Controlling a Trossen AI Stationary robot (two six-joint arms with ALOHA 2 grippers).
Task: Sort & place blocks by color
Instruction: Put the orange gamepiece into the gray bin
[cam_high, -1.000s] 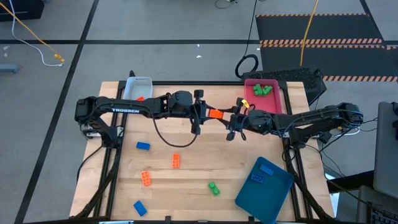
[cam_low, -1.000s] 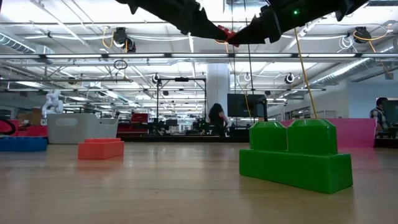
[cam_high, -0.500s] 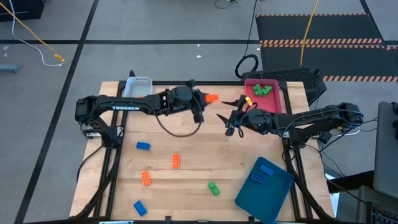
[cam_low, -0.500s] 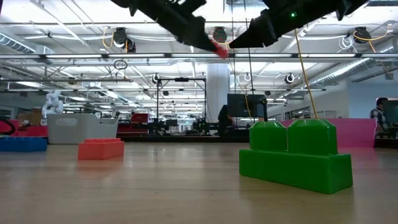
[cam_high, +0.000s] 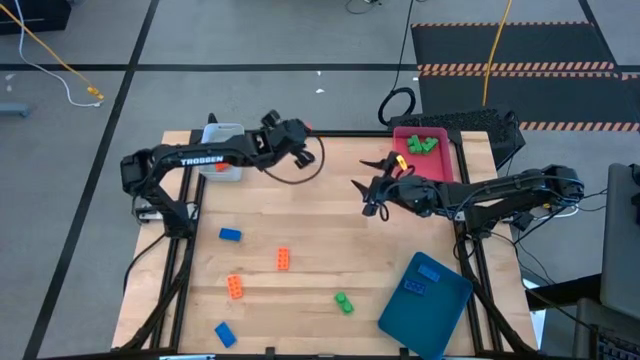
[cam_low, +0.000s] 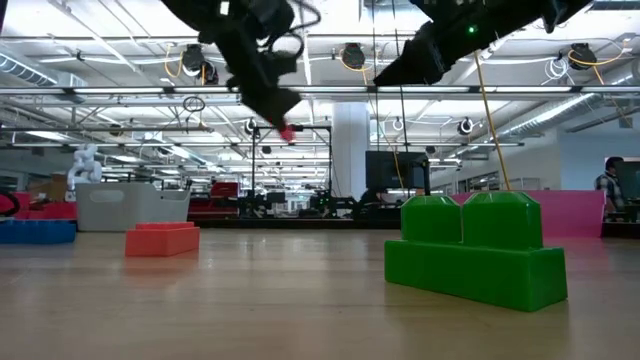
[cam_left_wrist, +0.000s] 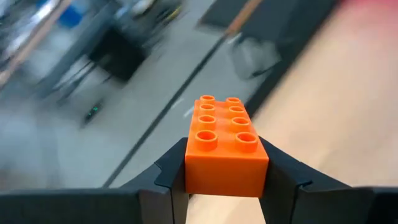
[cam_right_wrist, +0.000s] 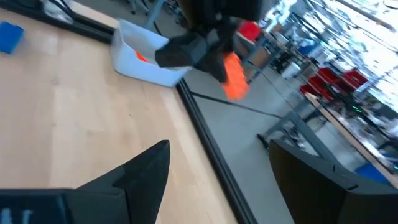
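Observation:
My left gripper (cam_high: 300, 130) is up over the table's far edge, just right of the pale-blue tray (cam_high: 222, 148), and is shut on an orange studded brick (cam_left_wrist: 224, 146). The low view shows the gripper (cam_low: 277, 112) well above the table. My right gripper (cam_high: 368, 195) hangs open and empty over the far middle of the table; its own view shows the gap (cam_right_wrist: 217, 180). Loose on the wood lie a blue brick (cam_high: 230, 235), two orange bricks (cam_high: 284, 259) (cam_high: 234, 287), a green one (cam_high: 344, 302) and another blue one (cam_high: 224, 334). My left gripper pinches the orange brick by its two long side walls (cam_left_wrist: 189, 168), one finger (cam_left_wrist: 163, 180) on each side. The studs face up and half of the brick sticks out past the fingertips. The brick is lifted clear (cam_low: 288, 131), high above the table.
The pink tray (cam_high: 447, 160) at the far right holds green bricks (cam_high: 422, 144). The dark-teal tray (cam_high: 425, 305) at the near right holds blue bricks (cam_high: 428, 272). The pale-blue tray has an orange piece (cam_right_wrist: 142, 57) in it. Cables trail from the arms; bare wood lies mid-table.
My left gripper has carried the orange brick from the middle of the table, close to my right gripper, toward the far left edge and the pale-blue tray, turning as it went. The brick has stayed lifted clear. My right gripper has stayed about where it was.

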